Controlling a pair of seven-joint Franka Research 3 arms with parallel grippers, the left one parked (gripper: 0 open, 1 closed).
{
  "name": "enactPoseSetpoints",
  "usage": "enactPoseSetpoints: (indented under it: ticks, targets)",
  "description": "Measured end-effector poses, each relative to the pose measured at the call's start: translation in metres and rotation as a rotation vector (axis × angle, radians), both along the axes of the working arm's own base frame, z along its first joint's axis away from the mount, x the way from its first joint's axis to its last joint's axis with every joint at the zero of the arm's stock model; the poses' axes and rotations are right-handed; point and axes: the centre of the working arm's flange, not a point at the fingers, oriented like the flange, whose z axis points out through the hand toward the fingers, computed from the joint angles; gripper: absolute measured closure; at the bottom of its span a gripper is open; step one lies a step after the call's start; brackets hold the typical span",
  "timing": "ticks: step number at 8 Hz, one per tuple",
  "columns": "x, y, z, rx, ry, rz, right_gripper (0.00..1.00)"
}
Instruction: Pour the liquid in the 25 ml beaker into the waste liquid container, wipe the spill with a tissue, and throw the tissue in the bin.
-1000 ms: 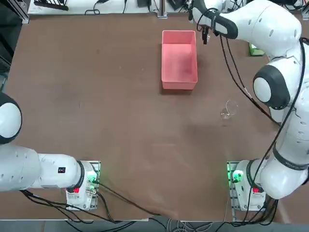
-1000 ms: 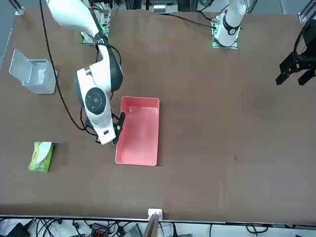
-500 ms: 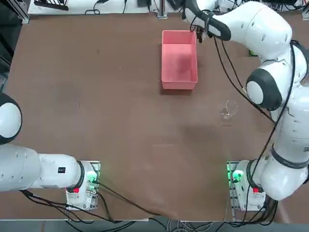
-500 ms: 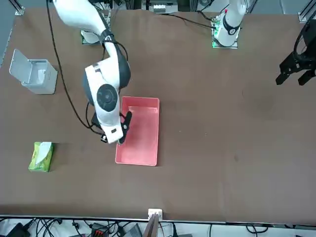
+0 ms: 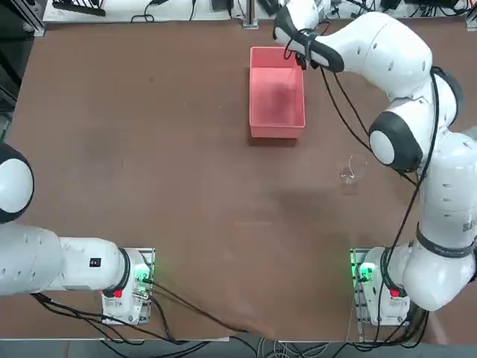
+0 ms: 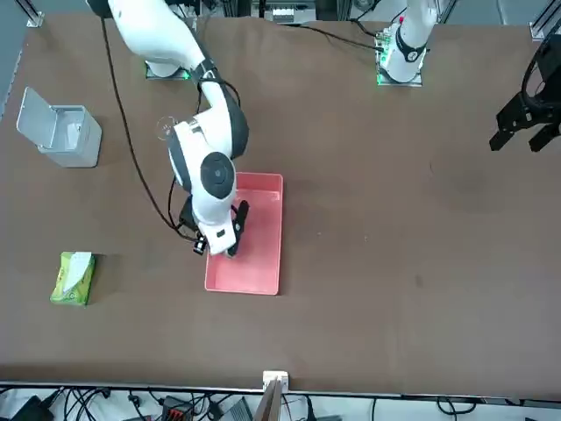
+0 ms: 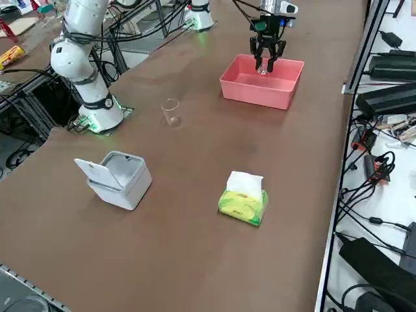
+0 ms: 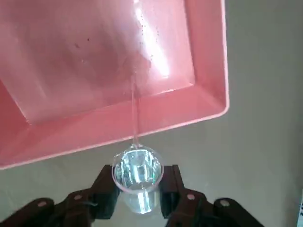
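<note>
Two fingers of the right gripper (image 8: 137, 189) clamp the 25 ml beaker (image 8: 137, 177), tilted over the pink tray (image 8: 208, 71).

two glass beakers (image 7: 171, 111) (image 8: 137, 177), one pink tray (image 5: 276, 93), one tissue pack (image 7: 243, 200), one bin (image 7: 119, 178)

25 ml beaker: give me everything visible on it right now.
The 25 ml beaker is a tiny clear glass cup with a round rim, clamped between the black fingers of the right gripper. It is held in the air at the edge of the pink tray, tipped toward it; a thin stream of clear liquid runs from its lip into the tray. Liquid glints inside it. Only the gripper touches it. In the right side view it is a small glint at the gripper, above the tray.
</note>
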Motion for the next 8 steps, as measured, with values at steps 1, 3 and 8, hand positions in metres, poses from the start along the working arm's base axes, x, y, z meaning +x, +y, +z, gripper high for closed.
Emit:
enactPoseSetpoints:
  ticks: [1, 3, 8]
  targets:
    - [0.0, 0.0, -0.001, -0.023, -0.01, 0.009, 0.53]
    - [-0.002, 0.004, -0.002, -0.04, -0.016, 0.022, 0.53]
    - [-0.011, 0.021, -0.015, -0.085, -0.04, 0.029, 0.53]
